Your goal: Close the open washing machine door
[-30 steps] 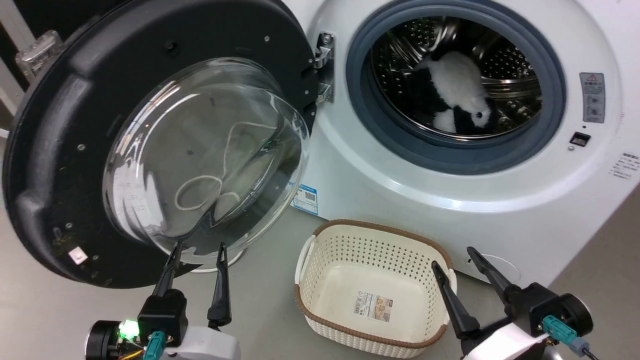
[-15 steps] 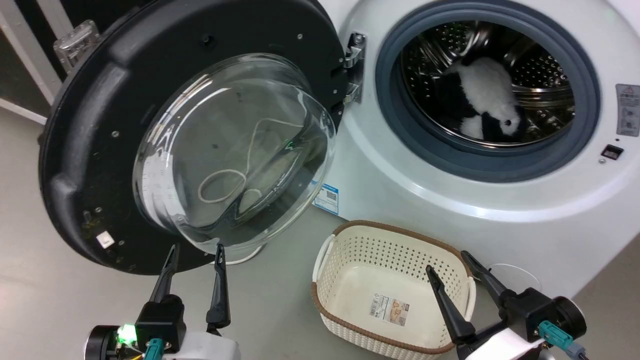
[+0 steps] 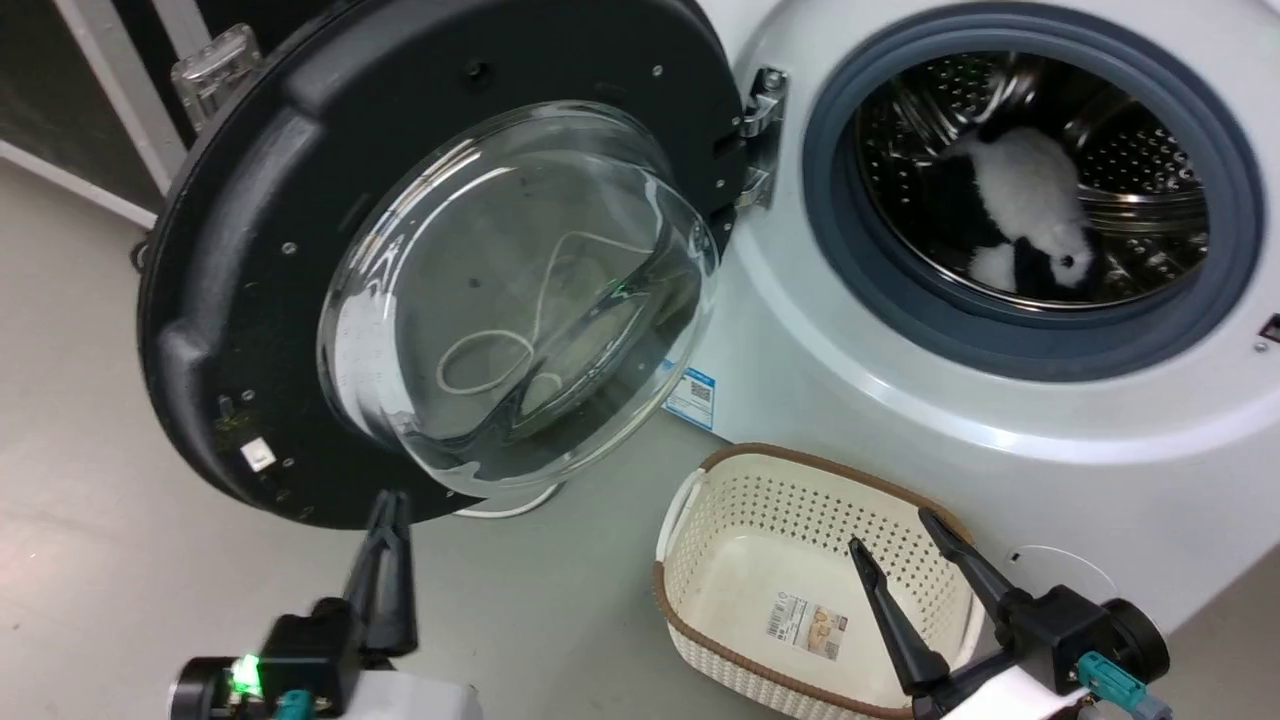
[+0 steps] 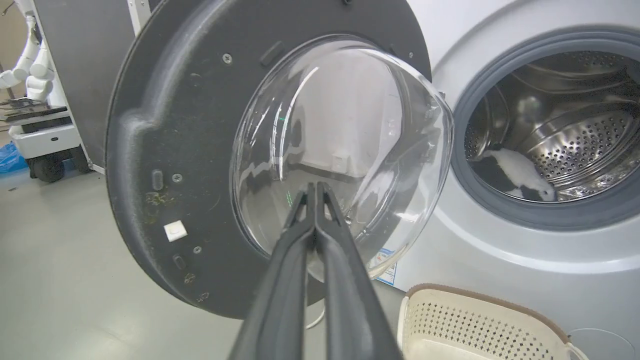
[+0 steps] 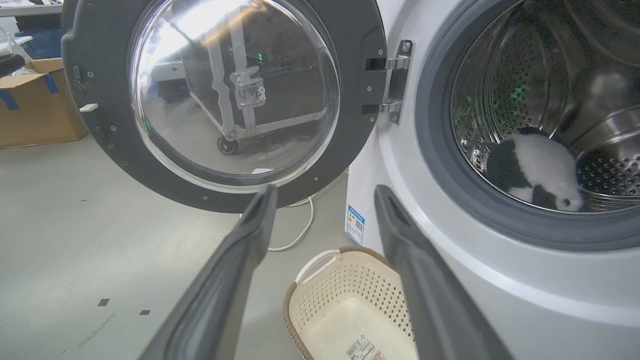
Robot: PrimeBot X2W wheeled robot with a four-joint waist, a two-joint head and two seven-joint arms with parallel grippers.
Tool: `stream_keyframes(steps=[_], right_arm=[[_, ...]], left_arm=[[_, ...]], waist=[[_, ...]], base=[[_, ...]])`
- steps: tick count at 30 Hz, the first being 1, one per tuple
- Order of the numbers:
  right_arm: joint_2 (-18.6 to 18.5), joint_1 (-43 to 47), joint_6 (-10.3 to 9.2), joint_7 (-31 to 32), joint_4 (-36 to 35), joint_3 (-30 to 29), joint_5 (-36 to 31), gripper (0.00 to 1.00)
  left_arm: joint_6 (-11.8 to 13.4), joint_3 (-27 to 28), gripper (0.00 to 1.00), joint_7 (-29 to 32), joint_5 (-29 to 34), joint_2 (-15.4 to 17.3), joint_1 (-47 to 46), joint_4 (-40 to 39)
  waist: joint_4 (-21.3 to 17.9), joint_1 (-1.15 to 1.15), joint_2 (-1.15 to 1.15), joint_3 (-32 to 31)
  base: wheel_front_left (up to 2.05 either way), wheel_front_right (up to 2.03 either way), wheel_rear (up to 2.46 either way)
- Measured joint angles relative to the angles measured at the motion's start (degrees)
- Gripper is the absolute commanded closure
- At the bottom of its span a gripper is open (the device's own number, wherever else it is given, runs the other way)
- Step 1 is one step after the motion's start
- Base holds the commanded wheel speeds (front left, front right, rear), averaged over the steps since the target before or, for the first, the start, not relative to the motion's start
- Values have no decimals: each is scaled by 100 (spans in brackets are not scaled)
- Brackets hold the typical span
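The washing machine door (image 3: pixel 250 260) stands swung wide open to the left, round, glossy black, with a bulging clear glass bowl (image 3: pixel 520 300) and a metal hinge (image 3: pixel 758 130) at its right edge. The white washing machine (image 3: pixel 900 420) shows its steel drum (image 3: pixel 1130 170) with a black-and-white plush toy (image 3: pixel 1030 210) inside. My left gripper (image 3: pixel 390 502) is shut and empty, its tips just below the door's lower rim (image 4: pixel 225 300); in the left wrist view the left gripper (image 4: pixel 316 186) points at the glass bowl (image 4: pixel 350 125). My right gripper (image 3: pixel 890 528) is open over the basket, away from the door (image 5: pixel 350 100).
A cream perforated laundry basket (image 3: pixel 720 640) with a brown rim sits on the grey floor in front of the machine. A white cable (image 5: pixel 295 240) lies under the door. A cardboard box (image 5: pixel 35 105) and a wheeled white stand (image 4: pixel 35 130) stand further left.
My left gripper has shut its fingers; they stood apart before. The head camera has turned left, shifting the whole picture rightward. The door keeps its open angle.
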Motion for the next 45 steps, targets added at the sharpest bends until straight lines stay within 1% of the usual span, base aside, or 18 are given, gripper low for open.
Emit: stream_keyframes(steps=[4, 7, 9, 10, 11, 13, 14, 19, 22, 24, 27, 29, 32, 35, 40, 42, 43, 45], right_arm=[[-37, 60, 0, -44, -4, -15, -1, 0], [-98, 62, 0, -93, -18, -67, -1, 0], [-109, 88, 0, -101, -31, -116, -1, 0], [-111, 201, 0, -152, -64, -215, 0, 0], [-113, 232, 0, -164, -71, -236, -1, 0], [-123, 258, 0, -197, -97, -232, -1, 0], [-136, 258, 0, -199, -105, -230, 0, 0], [-219, 252, 0, -261, -114, -238, 60, 0], [-265, 249, 0, -294, -99, -229, 112, 0], [-292, 248, 0, -319, -86, -207, 155, 0], [-343, 227, 0, -342, -66, -179, 191, 0], [-374, 216, 0, -343, -65, -172, 198, 0], [-426, 182, 0, -343, -55, -182, 207, 0], [-441, 179, 0, -342, -54, -198, 223, 0], [-453, 179, 0, -343, -25, -205, 248, 0], [-441, 180, 0, -342, 4, -216, 249, 0], [-422, 181, 0, -343, 27, -221, 256, 0], [-404, 181, 0, -342, 43, -220, 256, 0]], left_arm=[[-65, 164, 100, -37, -352, -54, -57, -325], [-181, 424, 100, -87, -598, -85, -303, -635], [-281, 714, 100, -110, -886, -90, -529, -827], [-523, 1180, 100, -149, -1283, -79, -929, -901], [-602, 1338, 100, -162, -1474, -74, -1091, -862], [-692, 1722, 100, -166, -1991, 13, -1448, -658], [-709, 1897, 100, -23, -2262, 118, -1637, -481], [-598, 2803, 100, 1084, -3530, 862, -2663, 592], [-514, 3119, 100, 1726, -4113, 1290, -3183, 1292], [-398, 3339, 100, 2119, -4552, 1432, -3516, 1729], [-116, 3754, 100, 2764, -5458, 1413, -4018, 2299], [9, 3776, 100, 3225, -5686, 1501, -4134, 2610], [76, 3719, 100, 3900, -5873, 1656, -4132, 2961], [0, 3542, 100, 4510, -5988, 1788, -4109, 3075], [-179, 3389, 100, 5276, -6281, 1830, -3961, 2948], [-234, 3334, 100, 5576, -6417, 1812, -3839, 2832], [-275, 3234, 100, 5925, -6537, 1751, -3684, 2702], [-312, 3195, 100, 6106, -6611, 1704, -3588, 2620]], waist=[[88, 0, 0, 85], [159, 0, 0, 177], [206, 0, 0, 228], [275, 0, 0, 293], [295, 0, 0, 311], [296, 0, 0, 369], [277, 0, 0, 406], [153, 1, 0, 600], [82, 0, 0, 706], [44, 1, 0, 772], [-29, 0, 0, 836], [-83, 1, 0, 876], [-152, 1, 0, 929], [-189, 0, 0, 967], [-193, 0, 0, 950], [-190, 0, 0, 904], [-181, -1, 0, 846], [-181, 0, 0, 813]], base=[[0, 0, 0], [0, 0, 0], [0, 0, 0], [0, 0, 0], [0, 0, 0], [0, 0, 0], [0, 0, 0], [0, 0, 0], [0, 0, 0], [0, 0, 0], [0, 0, 0], [0, 0, 0], [0, 0, 0], [0, 0, 0], [0, 0, 0], [0, 0, 0], [0, 0, 0], [0, 0, 0]])
